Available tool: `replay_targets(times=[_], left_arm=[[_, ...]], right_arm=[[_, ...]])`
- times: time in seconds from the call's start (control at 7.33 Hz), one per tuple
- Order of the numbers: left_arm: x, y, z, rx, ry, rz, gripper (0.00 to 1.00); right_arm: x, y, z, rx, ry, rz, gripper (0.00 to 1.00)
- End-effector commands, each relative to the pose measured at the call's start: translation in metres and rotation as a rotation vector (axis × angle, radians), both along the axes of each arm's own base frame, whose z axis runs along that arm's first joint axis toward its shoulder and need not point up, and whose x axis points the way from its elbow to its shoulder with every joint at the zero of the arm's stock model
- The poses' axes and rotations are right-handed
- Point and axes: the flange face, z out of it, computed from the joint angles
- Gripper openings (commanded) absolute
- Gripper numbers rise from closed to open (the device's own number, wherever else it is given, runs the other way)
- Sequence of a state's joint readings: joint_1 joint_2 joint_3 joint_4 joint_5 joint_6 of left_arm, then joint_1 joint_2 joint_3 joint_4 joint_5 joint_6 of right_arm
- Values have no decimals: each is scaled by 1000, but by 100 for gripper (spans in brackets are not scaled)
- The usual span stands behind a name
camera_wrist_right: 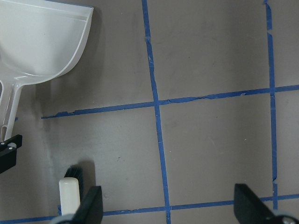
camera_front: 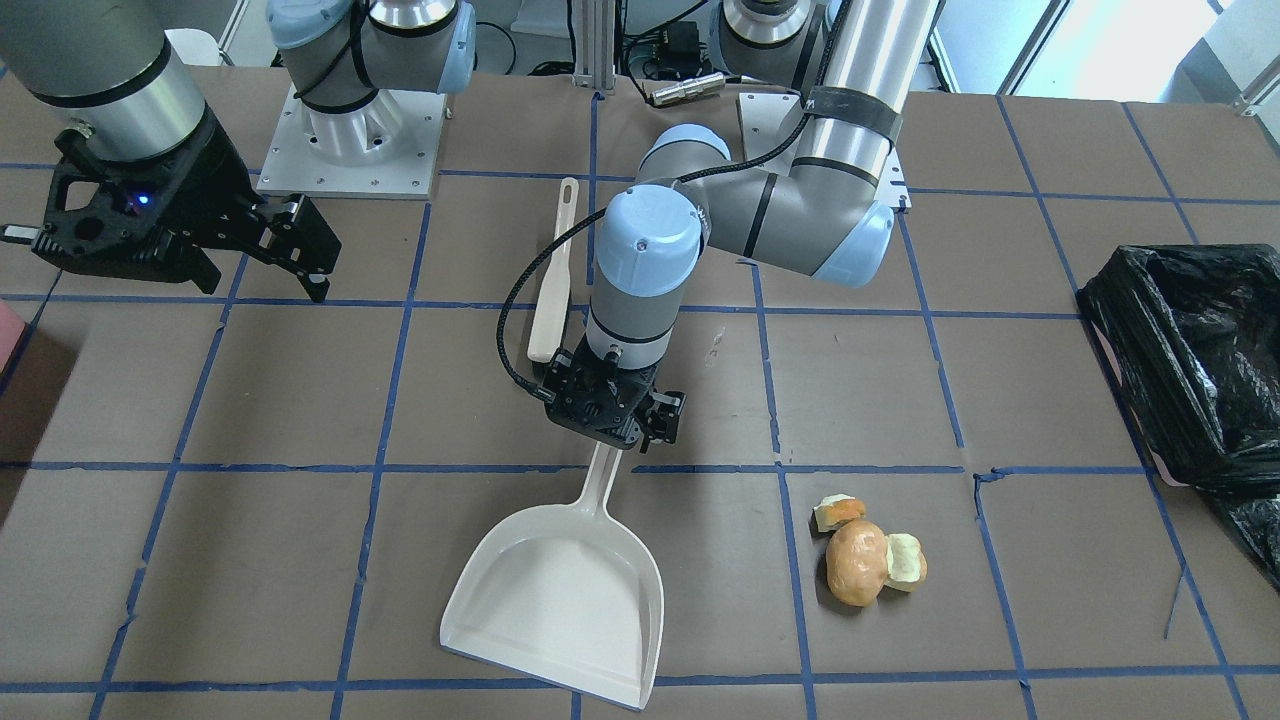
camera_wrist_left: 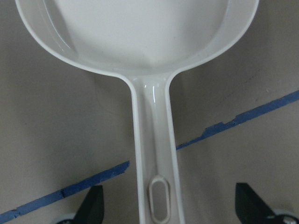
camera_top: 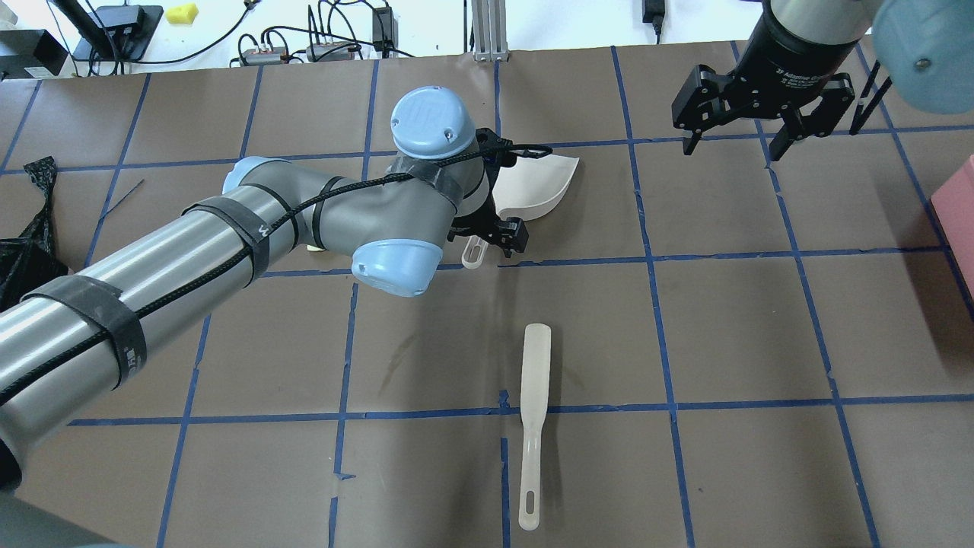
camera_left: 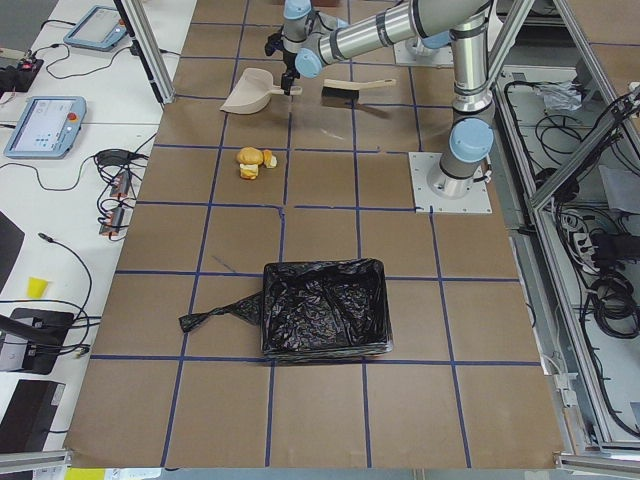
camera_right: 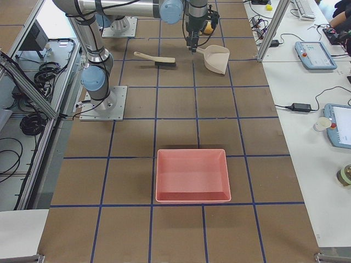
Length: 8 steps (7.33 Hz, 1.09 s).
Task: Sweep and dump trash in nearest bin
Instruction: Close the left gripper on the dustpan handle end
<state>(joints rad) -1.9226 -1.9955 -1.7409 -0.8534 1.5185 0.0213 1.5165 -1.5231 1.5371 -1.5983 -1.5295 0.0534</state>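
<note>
From across the table I see my left gripper point(camera_front: 612, 425) low over the handle of the white dustpan point(camera_front: 560, 590), which lies flat with its mouth toward six o'clock. The trash point(camera_front: 862, 555), a tan lump with two small scraps against it, sits at three o'clock of the pan and apart from it. The bin point(camera_front: 1190, 340), lined in black plastic, is farther out at three o'clock. The brush point(camera_front: 553, 285) lies at twelve o'clock of the gripper.

From over the shoulders, my left arm hides much of the pan. The right gripper point(camera_top: 732, 144) hangs at two o'clock, jaws spread wide and holding nothing. A pink tray point(camera_top: 960, 205) shows at three o'clock.

From the left end, the bin is nearest the camera and the trash lies at eleven o'clock of it, between bin and dustpan.

From the right end, the pink tray fills the foreground, with pan and brush beyond at twelve o'clock.

On the left wrist camera the fingers point(camera_wrist_left: 91, 207) stand wide apart with the handle between them, touching neither. They grip nothing.

On the right wrist camera the jaws are wide over bare table point(camera_wrist_right: 210, 149). The brush end is at seven o'clock and the dustpan at eleven.
</note>
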Motion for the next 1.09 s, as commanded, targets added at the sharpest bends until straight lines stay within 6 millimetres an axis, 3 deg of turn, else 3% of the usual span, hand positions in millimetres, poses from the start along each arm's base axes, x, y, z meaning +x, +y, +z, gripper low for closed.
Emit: replay_targets(times=[0.0,0.41,0.68,0.96], left_arm=[[-6,3,-4,-3,-2,-18,89],[-6,1,-12,-1,-6,-19,87],[-5,1,-13,2,-11,-15,69],[-3,0,-13,1,-14,-21,65]], right_arm=[[1,1,0,1,0,3,100],[2,3,1,1,0,3,100],[2,3,0,6,0,3,100],[2,3,-2,7,0,3,100]])
